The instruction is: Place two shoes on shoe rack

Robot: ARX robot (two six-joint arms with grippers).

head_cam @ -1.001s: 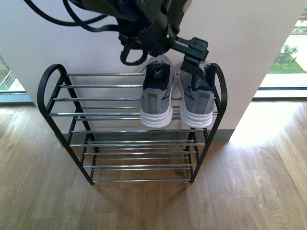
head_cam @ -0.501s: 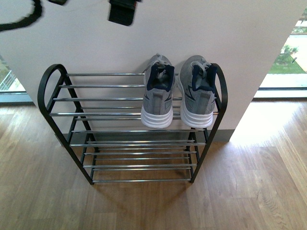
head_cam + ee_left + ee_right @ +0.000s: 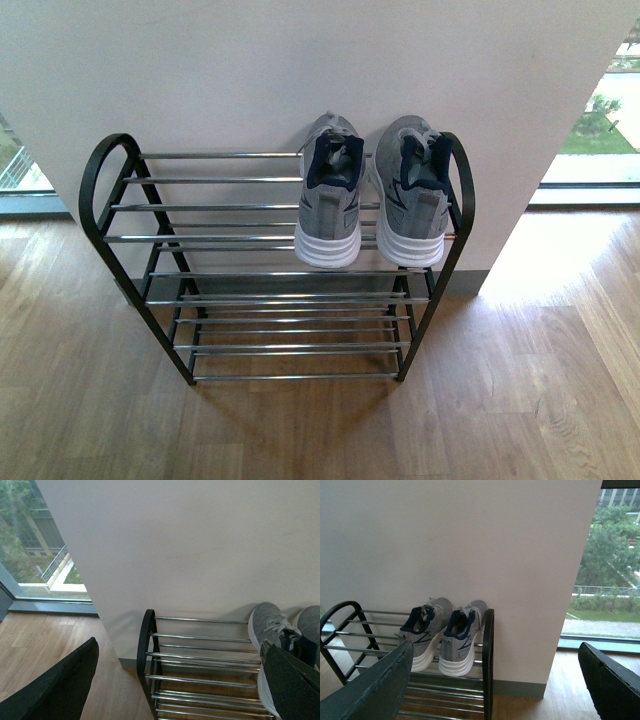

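Two grey shoes with white soles, the left shoe [image 3: 328,195] and the right shoe [image 3: 412,195], stand side by side with heels toward me on the top tier of the shoe rack [image 3: 200,238], at its right end. Neither arm appears in the front view. My left gripper [image 3: 175,690] is open and empty, well above and back from the rack [image 3: 200,637], with one shoe [image 3: 267,622] beside its finger [image 3: 292,685]. Open and empty too, my right gripper [image 3: 492,690] is off the rack's right end [image 3: 489,655], apart from both shoes [image 3: 427,630] [image 3: 465,635].
A white wall [image 3: 300,70] rises right behind the rack. Wooden floor [image 3: 520,400] spreads in front and to both sides. Windows [image 3: 600,120] flank the wall. The rack's lower tiers [image 3: 290,345] hold nothing.
One second ago an arm hung over the two shoes in the front view. It rose and left that view. The shoes stayed in place on the top tier.
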